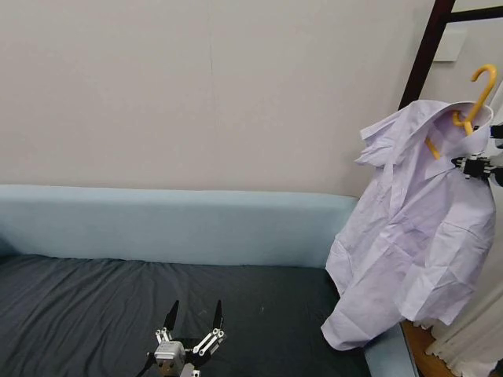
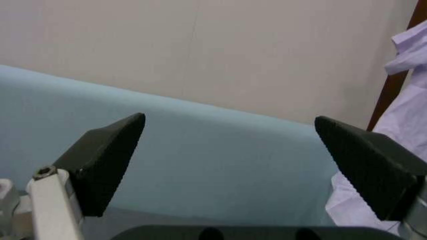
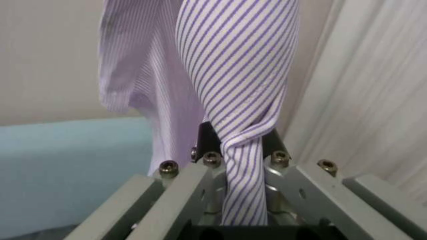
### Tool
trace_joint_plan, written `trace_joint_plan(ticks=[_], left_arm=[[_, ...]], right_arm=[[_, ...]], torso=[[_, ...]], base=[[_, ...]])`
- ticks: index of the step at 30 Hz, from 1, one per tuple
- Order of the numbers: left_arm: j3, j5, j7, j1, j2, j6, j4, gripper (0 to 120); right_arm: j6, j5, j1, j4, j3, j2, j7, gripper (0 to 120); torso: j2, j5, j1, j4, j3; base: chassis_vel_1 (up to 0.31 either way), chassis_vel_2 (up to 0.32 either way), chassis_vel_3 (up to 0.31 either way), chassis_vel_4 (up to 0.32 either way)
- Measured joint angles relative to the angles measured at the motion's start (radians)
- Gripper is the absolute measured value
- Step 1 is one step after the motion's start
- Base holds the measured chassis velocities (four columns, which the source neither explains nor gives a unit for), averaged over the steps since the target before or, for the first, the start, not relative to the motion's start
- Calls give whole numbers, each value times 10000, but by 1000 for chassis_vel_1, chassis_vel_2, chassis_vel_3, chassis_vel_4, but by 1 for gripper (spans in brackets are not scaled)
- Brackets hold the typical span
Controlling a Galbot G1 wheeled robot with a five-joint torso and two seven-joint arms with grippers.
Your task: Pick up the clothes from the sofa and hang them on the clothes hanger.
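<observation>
Shirt [image 1: 416, 228], pale lilac, hangs at the right of the head view on a yellow hanger [image 1: 481, 90], its hem dangling over the right end of the sofa [image 1: 173, 228]. The right gripper [image 1: 474, 166] sits at the frame's right edge, against the shirt just below the collar. A dark rack post [image 1: 424, 55] rises in the upper right corner. At bottom centre the left gripper [image 1: 194, 318] hovers over the sofa's dark seat, fingers [image 1: 171, 316] spread and empty.

The left wrist view shows those two dark fingers wide apart, the sofa's light blue backrest between them.

In the right wrist view the right gripper is clenched on a fold of purple-striped shirt cloth, a white curtain [image 3: 373, 100] just beside.
</observation>
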State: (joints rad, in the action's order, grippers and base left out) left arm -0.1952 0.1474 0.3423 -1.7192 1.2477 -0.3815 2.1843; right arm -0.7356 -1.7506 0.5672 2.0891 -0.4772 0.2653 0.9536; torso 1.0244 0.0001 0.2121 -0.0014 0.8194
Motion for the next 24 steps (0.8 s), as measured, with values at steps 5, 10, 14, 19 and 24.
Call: trace_joint_plan(ticks=[5, 10, 14, 19, 24], left_arm=[[-96, 39, 16, 22, 54, 0, -74, 100], [9, 42, 11, 34, 139, 28, -192, 100], [154, 27, 2, 65, 206, 39, -336, 100], [328, -66, -29, -31, 341, 67, -397, 100], [327, -94, -41, -103, 368, 72, -442, 100]], right_arm=[[0, 1760, 1508, -495, -984, 171, -622, 2], [2, 3572, 2894, -1434, -1700, 661, -1942, 2], [268, 5048, 2989, -2147, -1819, 1412, -3200, 2], [1280, 6971, 2653, -3168, -1421, 2489, -4817, 2], [2925, 8971, 1678, -4828, -726, 3259, -6327, 2]], torso=[[1, -2, -1, -7, -1], [0, -1, 0, -2, -1], [1, 1, 0, -5, -1], [0, 1, 0, 0, 0], [0, 0, 0, 1, 0]], base=[[0, 0, 0, 0], [0, 0, 0, 0], [0, 0, 0, 0], [0, 0, 0, 0], [0, 0, 0, 0]])
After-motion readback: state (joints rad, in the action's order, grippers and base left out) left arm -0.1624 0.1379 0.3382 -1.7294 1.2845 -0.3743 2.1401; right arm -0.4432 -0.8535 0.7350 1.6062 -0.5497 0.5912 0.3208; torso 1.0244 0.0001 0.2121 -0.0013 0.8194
